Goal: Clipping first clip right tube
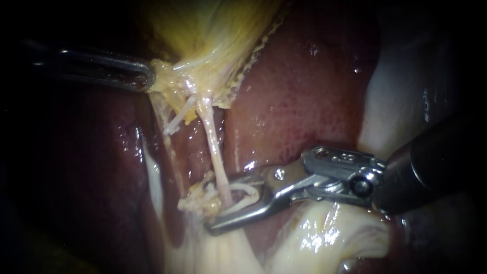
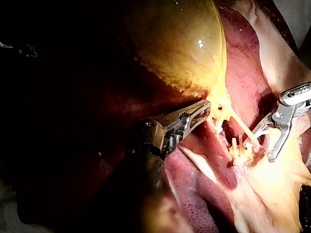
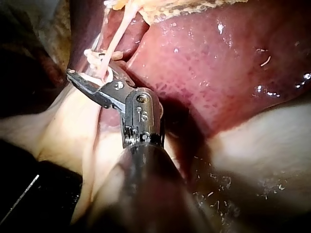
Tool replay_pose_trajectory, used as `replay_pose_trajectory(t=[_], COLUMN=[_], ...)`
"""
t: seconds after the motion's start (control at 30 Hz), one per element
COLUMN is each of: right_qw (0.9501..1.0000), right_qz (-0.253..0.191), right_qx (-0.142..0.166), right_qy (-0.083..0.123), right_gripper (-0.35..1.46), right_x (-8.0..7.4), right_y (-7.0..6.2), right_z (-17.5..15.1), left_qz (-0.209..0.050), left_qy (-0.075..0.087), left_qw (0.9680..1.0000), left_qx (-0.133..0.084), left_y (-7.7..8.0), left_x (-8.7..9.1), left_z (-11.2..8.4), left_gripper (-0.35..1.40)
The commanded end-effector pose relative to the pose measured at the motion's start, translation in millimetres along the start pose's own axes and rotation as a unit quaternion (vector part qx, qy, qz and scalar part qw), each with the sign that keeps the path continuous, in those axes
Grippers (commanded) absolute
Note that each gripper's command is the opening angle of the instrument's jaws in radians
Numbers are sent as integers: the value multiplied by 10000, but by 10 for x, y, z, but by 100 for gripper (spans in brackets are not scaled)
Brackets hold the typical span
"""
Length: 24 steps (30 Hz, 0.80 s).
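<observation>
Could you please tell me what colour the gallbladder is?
The rounded, glossy gallbladder is yellow-green, clearest in the left wrist view.

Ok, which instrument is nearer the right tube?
Right. The right instrument straddles the right tube near its lower end; the left instrument is farther off, gripping the gallbladder at the tube's upper end.

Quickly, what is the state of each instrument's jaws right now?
Left instrument: jaws shut on the gallbladder at its narrow end.
Right instrument: jaws open, with the tube between them.
</observation>
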Motion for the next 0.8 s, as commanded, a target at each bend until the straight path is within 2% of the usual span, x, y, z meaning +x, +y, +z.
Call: replay_pose_trajectory(t=[0.03, 0.2, 0.33, 0.47, 0.53, 0.57, 0.8], right_qw=[10000, 9999, 9996, 9982, 9975, 9972, 9969], right_qz=[13, 142, 260, 587, 706, 737, 776], right_qx=[2, 6, -4, -9, -9, -10, -5], right_qy=[-16, -45, -52, -78, -89, -90, -89], right_gripper=[45, 41, 29, -1, -30, -35, -35], right_x=[-1, -5, -4, -3, -3, -3, 0], right_y=[-1, -3, -1, -2, -2, -2, 3], right_z=[1, 6, 9, 8, 7, 6, 3], left_qz=[-1, -1, -1, -1, 0, 0, 0], left_qy=[0, 0, -1, -1, -1, -1, -1], left_qw=[10000, 10000, 10000, 10000, 10000, 10000, 10000], left_qx=[-1, -1, -4, -5, -5, -5, -5], left_y=[0, 0, 0, 0, 0, 0, 0], left_x=[0, 0, 0, 0, 0, 0, 0], left_z=[0, 0, 1, 1, 1, 1, 1], left_gripper=[-35, -35, -35, -35, -35, -35, -35])
